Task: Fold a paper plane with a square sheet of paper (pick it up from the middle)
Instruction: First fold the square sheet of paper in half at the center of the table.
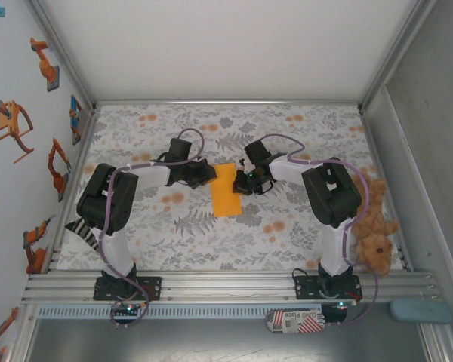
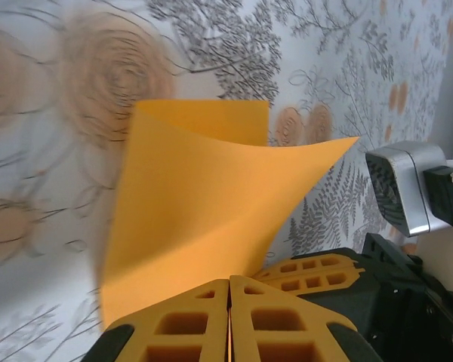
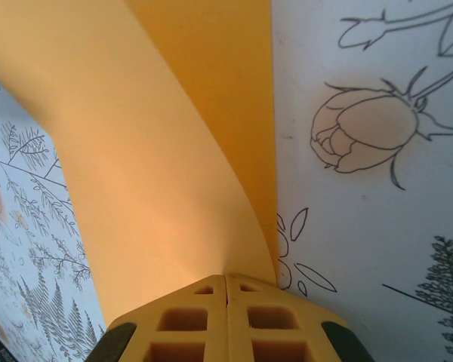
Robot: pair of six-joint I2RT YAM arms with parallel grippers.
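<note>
Right, the square sheet of paper (image 1: 225,190) sits at the middle of the top frame, between the two arms, and from above it reads as a narrow upright rectangle rather than a full square. In the left wrist view the sheet (image 2: 196,211) shows why: one layer lies flat on the flowered cloth (image 1: 287,219) while another arches up over it in a loose curl, with no sharp crease that I can see. The right wrist view gives me the same curve of paper (image 3: 151,151), sweeping down to the bottom centre of the frame.

My left end effector (image 1: 202,175) touches the sheet's left edge; its pads (image 2: 228,290) are pressed together with the paper running into the seam, so I judge it pinched on the sheet. My right end effector (image 1: 245,181) touches the opposite edge, pads likewise closed (image 3: 226,280) where the paper ends, apparently gripping it too.

By my reckoning I am early in the job: the first half fold is only being brought over. Pressing that crease, the nose folds and the wings are all left. A brown teddy (image 1: 374,234) lies at the worktop's right edge, well apart.
</note>
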